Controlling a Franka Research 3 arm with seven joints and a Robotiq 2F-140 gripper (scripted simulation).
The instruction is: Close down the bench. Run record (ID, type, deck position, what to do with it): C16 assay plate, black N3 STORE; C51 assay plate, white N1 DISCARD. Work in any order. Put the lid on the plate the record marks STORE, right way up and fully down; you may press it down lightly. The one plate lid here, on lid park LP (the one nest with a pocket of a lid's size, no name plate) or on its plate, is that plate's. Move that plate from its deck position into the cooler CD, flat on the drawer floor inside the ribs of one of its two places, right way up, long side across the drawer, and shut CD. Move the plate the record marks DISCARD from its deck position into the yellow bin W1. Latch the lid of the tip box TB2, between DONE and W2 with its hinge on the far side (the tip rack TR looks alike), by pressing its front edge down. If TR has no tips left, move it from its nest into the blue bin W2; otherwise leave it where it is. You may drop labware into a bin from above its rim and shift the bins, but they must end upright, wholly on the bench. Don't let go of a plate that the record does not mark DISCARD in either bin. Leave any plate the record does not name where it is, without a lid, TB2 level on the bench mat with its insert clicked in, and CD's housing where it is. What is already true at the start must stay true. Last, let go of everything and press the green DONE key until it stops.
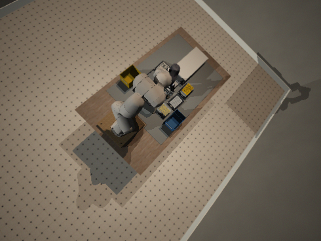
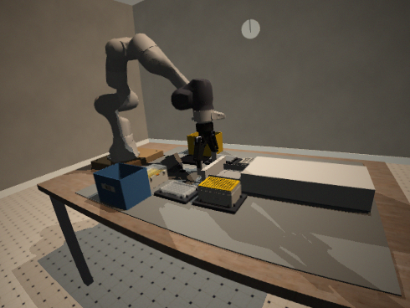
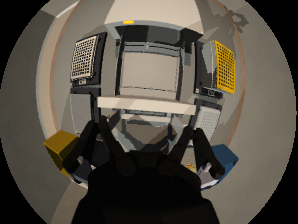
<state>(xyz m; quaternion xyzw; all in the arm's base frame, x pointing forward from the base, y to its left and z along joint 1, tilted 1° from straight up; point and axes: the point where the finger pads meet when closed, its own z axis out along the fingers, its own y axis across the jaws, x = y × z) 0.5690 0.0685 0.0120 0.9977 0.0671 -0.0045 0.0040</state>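
My gripper point(image 2: 207, 156) is open and empty, pointing down over the middle nests of the deck. In the wrist view the fingers straddle a white, plate-like piece point(image 3: 143, 103), which also shows as a white edge in the side view point(image 2: 211, 165). I cannot tell whether the fingers touch it. Beyond it lies the cooler's dark-railed drawer with a grey floor point(image 3: 149, 70). A pale well plate point(image 3: 85, 56) sits to its left and the yellow-topped tip rack point(image 3: 226, 66) to its right. The cooler CD point(image 2: 307, 180) is a long white box and looks open.
The blue bin W2 point(image 2: 121, 184) stands at the near end of the mat, with a tip box point(image 2: 156, 172) beside it. The yellow bin W1 point(image 2: 207, 146) stands behind the gripper. A clear well plate point(image 2: 177, 190) and the yellow rack point(image 2: 219, 190) sit in the front nests.
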